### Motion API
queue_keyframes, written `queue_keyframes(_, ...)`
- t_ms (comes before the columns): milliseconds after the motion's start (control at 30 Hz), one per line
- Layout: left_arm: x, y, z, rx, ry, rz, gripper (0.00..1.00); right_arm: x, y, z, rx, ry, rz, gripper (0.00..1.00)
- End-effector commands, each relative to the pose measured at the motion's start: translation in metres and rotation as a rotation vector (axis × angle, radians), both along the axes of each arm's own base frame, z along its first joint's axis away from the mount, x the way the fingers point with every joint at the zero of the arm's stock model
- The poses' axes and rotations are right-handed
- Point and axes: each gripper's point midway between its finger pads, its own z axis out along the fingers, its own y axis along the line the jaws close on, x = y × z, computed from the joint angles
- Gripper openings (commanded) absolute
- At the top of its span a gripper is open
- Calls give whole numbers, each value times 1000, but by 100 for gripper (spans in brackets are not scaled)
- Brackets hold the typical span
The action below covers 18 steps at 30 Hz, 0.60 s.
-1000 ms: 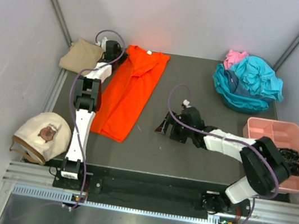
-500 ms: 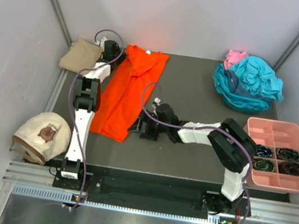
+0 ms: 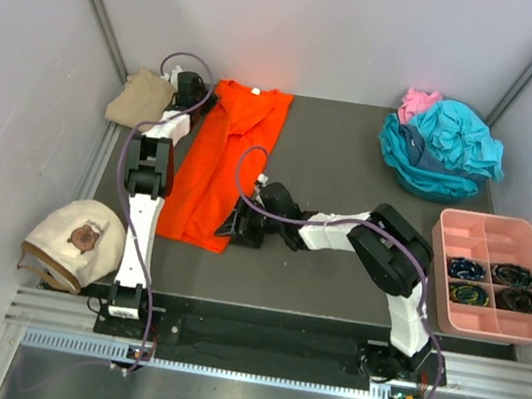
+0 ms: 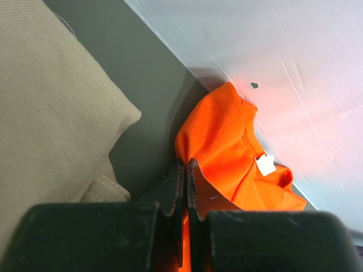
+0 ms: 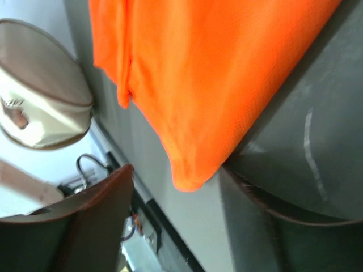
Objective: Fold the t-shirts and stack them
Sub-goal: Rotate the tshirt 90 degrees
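The bright orange t-shirt (image 3: 220,167) lies lengthwise on the dark mat at the left, collar toward the back wall. My left gripper (image 3: 199,100) is shut on its back left shoulder edge; in the left wrist view orange cloth (image 4: 227,141) sits between the closed jaws (image 4: 186,168). My right gripper (image 3: 234,227) is open at the shirt's near right hem corner; in the right wrist view that corner (image 5: 193,175) hangs between the spread jaws (image 5: 181,195). The folded tan t-shirt (image 3: 142,99) lies left of the orange one. Teal t-shirts (image 3: 446,147) and a pink one (image 3: 419,103) are piled at the back right.
A cream round cap-like thing (image 3: 72,242) sits off the mat at the near left, also in the right wrist view (image 5: 39,113). A pink compartment tray (image 3: 488,233) with small dark items stands at the right edge. The back wall is close behind the left gripper.
My right arm has swung left across the mat from the middle to the orange shirt's near right corner. The left gripper and the shirt's collar end have shifted slightly left.
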Motion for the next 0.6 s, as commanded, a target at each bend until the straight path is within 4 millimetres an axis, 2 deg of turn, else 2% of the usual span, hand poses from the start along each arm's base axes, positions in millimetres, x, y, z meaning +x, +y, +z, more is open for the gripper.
queue_keyframes(0,-20,19,-30,47,121,21,0,-1,-1,-29,-80,19,-6,58)
queue_keyframes(100,-21,22,-33,46,126,25,0,3,-2,-36,-98,17,-13,49)
queue_keyframes(200,-23,23,-35,48,128,20,0,2,-4,-41,-109,21,-17,33)
queue_keyframes(233,-23,21,-37,46,131,16,0,2,-4,-42,-110,21,-18,15)
queue_keyframes(267,-23,22,-37,46,130,16,0,2,-5,-44,-114,21,-19,3)
queue_keyframes(300,-25,20,-41,46,135,11,0,1,-8,-46,-123,24,-23,0)
queue_keyframes(367,-26,19,-44,43,140,6,0,1,-12,-47,-126,21,-28,0)
queue_keyframes(500,-31,16,-53,30,159,-9,0,0,-32,-51,-147,25,-53,0)
queue_keyframes(567,-36,13,-61,21,179,-19,0,1,-39,-44,-144,15,-63,0)
